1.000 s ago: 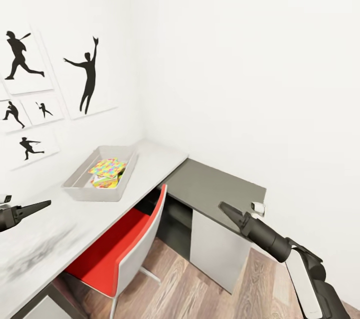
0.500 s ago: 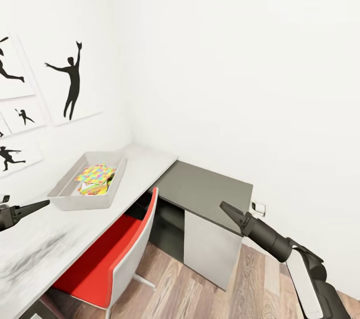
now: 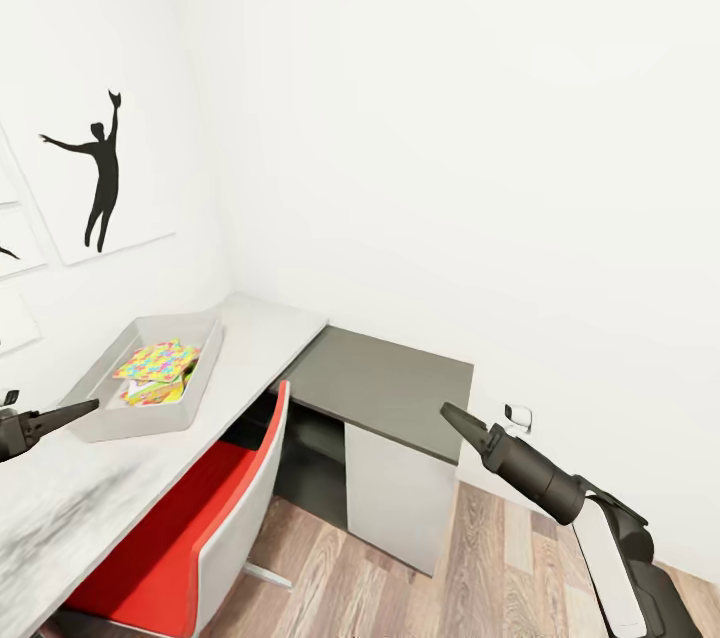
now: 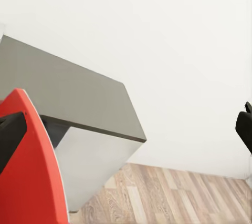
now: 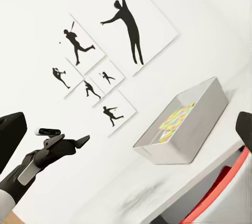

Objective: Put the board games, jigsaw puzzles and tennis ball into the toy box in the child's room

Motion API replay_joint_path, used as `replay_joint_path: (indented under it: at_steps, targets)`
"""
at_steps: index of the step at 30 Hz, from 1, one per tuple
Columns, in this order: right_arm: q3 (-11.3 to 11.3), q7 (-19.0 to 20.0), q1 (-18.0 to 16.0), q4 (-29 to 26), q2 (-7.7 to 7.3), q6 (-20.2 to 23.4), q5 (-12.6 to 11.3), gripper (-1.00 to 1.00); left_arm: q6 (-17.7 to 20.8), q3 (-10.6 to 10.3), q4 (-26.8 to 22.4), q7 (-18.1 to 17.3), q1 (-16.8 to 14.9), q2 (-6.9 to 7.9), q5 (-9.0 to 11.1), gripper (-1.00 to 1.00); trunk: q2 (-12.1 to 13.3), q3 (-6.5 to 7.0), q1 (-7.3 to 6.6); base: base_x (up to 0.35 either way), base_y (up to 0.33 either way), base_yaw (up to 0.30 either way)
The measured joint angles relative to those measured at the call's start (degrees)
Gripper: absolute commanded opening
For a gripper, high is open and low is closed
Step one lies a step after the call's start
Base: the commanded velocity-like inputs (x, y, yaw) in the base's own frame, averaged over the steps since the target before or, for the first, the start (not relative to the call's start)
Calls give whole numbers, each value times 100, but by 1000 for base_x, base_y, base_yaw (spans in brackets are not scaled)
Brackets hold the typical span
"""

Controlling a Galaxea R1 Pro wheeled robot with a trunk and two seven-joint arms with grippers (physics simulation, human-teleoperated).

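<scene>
The light grey toy box (image 3: 95,418) stands on the table's light grey top (image 3: 255,333) by the wall. A multicoloured jigsaw puzzle (image 3: 157,360) lies inside it on top of another colourful flat piece (image 3: 155,392). The right wrist view also has the toy box (image 5: 202,124) and the jigsaw puzzle (image 5: 177,118). My left gripper (image 3: 88,407) hovers open and empty over the table, near the box's front corner. My right gripper (image 3: 448,411) hangs open and empty beyond the dark grey top (image 3: 385,378). The board games, tennis ball and bed are out of view.
A red chair (image 3: 190,528) is tucked under the light top, close to my left arm. Black silhouette prints (image 3: 100,173) hang on the left wall. My right wrist camera shows beside the desk end, above wood-plank floor (image 3: 480,568).
The whole picture has slid left, so the camera has turned right. The desk, box and prints kept their places. Both arms hold the same pose in the view.
</scene>
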Motion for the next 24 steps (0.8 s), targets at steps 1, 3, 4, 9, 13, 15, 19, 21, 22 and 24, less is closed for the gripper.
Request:
replay_joint_path:
  at_steps: [1, 3, 4, 9, 13, 15, 19, 21, 22, 24]
  targets:
    - [0, 0, 0, 0, 0, 0, 0, 100, 0, 0, 0, 0, 0, 0, 0, 100, 0, 8, 0, -162, -144, -200]
    - [0, -2, 0, -1, -3, 0, 0, 100, -1, -5, -11, 0, 0, -4, 9, 100, -1, 23, 0, -139, -199, -200]
    - [0, -2, 0, -1, -1, 0, 1, 100, 1, -6, -15, 0, 0, -5, 10, 100, 0, 31, 0, -89, -230, -200]
    - [0, -3, 0, 0, -2, 0, 0, 100, 10, -17, -148, 0, 14, -18, 31, 100, -1, 70, -2, -41, -160, -200]
    - [1, -1, 0, 1, -3, 0, 7, 100, 37, -33, -445, 0, 176, -58, 241, 100, 0, 94, -2, -7, -35, -119]
    - [1, 0, -1, 1, -4, 0, 12, 100, 106, -46, -725, 0, 353, -78, 506, 100, -1, 99, -2, -3, -13, -47]
    - [1, -2, -1, 2, -4, -3, 27, 100, 317, -124, -1465, -1, 849, -120, 1142, 100, -1, 103, -2, -1, -5, -18]
    - [1, -2, -1, 2, -5, -3, 31, 100, 376, -180, -1791, -1, 1060, -140, 1382, 100, -1, 104, -2, 0, -2, -6]
    - [1, -2, -1, 2, -5, -2, 32, 100, 389, -207, -1877, -1, 1113, -151, 1439, 100, 0, 104, -2, 0, -1, -9]
    - [1, -2, -1, 2, -5, -5, 33, 100, 413, -325, -2041, -1, 1214, -221, 1541, 100, 0, 106, -2, 0, -1, -30]
